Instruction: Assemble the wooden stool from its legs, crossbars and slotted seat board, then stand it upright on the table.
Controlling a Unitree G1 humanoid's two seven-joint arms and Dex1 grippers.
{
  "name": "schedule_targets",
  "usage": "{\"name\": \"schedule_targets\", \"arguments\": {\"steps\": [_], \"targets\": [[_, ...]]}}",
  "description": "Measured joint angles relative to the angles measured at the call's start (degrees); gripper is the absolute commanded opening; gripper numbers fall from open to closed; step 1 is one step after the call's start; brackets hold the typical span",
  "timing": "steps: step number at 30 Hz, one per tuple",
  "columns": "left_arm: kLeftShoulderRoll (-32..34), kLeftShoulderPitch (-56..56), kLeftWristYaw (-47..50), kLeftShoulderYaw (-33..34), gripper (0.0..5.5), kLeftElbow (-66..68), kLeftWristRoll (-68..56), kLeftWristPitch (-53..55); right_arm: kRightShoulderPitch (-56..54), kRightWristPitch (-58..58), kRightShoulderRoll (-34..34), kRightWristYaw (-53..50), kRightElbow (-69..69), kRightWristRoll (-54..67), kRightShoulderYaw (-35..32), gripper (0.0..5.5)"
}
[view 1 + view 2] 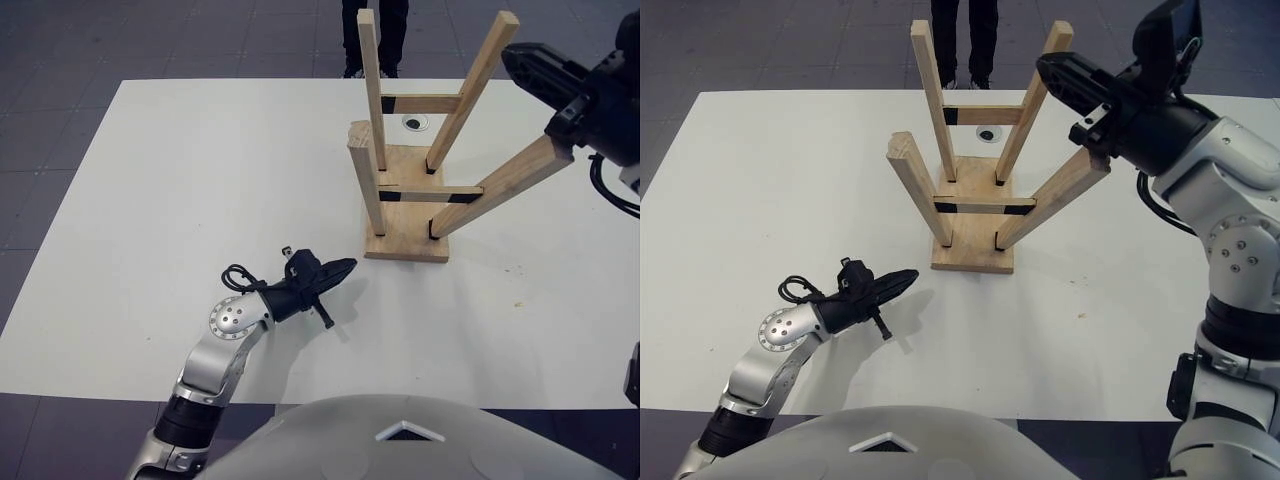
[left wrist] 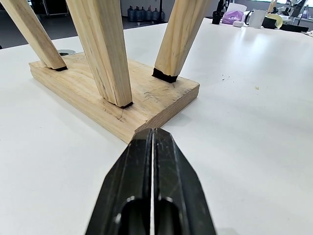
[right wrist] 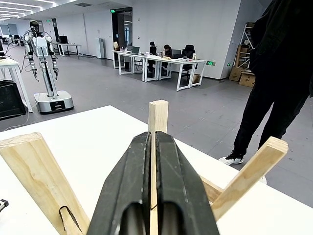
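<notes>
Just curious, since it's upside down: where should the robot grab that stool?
Probably the near right leg, close to its free end, coming from the right: the stool rests on its seat board, legs splaying upward, and the right gripper hovers nearby.

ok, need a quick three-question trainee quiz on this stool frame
1. True or false: the stool stands on its legs.
2. How many crossbars join the legs? A one, B two, C four.
3. Fill in: the left gripper, low over the table, is ___ (open or shut).
Key: 1 false, the seat board lies on the table with the legs pointing up. 2 B. 3 shut.
</notes>
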Motion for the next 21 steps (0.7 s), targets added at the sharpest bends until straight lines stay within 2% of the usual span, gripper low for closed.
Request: {"name": "schedule_targets", "arguments": {"steps": [6, 16, 19, 21], "targets": [[-0.4, -0.6, 0.0, 0.0, 0.10, 1.1, 0.0, 0.0, -1.5, 0.3, 2.0, -0.2, 0.3, 0.1, -1.3, 0.13], [-0.7, -0.8, 0.0, 0.3, 0.10, 1.1, -0.1, 0.0, -10.4, 0.5, -0.9, -0.1, 1.0, 1.9, -10.2, 0.13], [-0.7, -0.2, 0.1, 0.5, 0.10, 0.3, -0.5, 0.0, -8.5, 2.1, -1.3, 0.0, -1.0, 2.7, -10.4, 0.13], [-0.5, 0.4, 0.3, 0.5, 0.10, -1.0, -0.6, 0.2, -1.0, 3.8, -0.7, 0.9, -3.5, 2.9, -8.8, 0.13]]}}
